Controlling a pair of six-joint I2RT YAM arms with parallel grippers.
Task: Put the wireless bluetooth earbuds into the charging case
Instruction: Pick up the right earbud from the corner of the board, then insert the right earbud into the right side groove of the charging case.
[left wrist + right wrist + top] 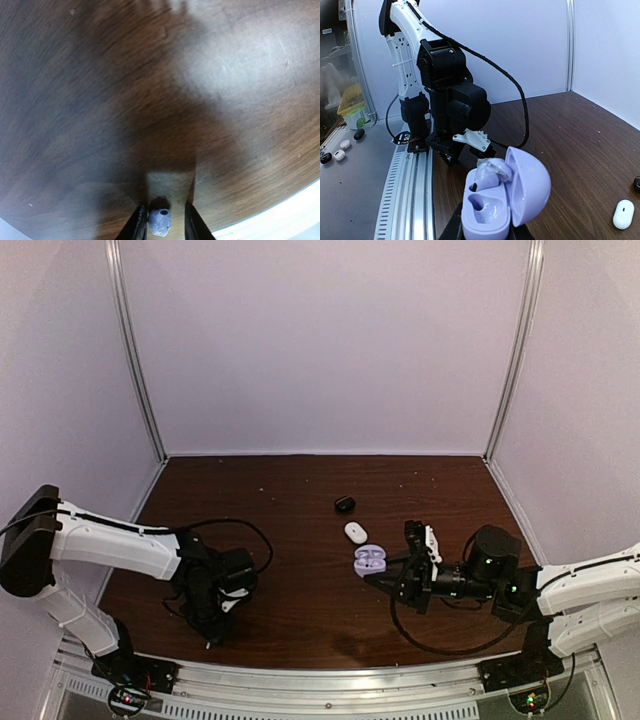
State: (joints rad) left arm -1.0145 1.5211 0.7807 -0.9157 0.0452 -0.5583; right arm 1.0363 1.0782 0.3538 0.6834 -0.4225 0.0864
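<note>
A pale lavender earbud [160, 222] lies low over the table between the dark fingers [138, 226] of my left gripper [164, 212]. It rests against the left finger, with a gap to the right one; the jaws stand narrowly open. This gripper [212, 628] points down near the table's front edge. My right gripper [388, 570] is shut on the base of the open lavender charging case [487, 220] [369, 560], lid [532, 185] tipped back. One lavender bud [492, 172] with a clear glossy cover sits in the far socket; the near socket [479, 202] is empty.
A white case [355, 532] [623, 214] and a black case [345, 504] lie just beyond the lavender case. The left arm [450, 110] stands across from the right wrist camera. Small black and white pieces [340, 150] lie beyond the front rail [412, 190].
</note>
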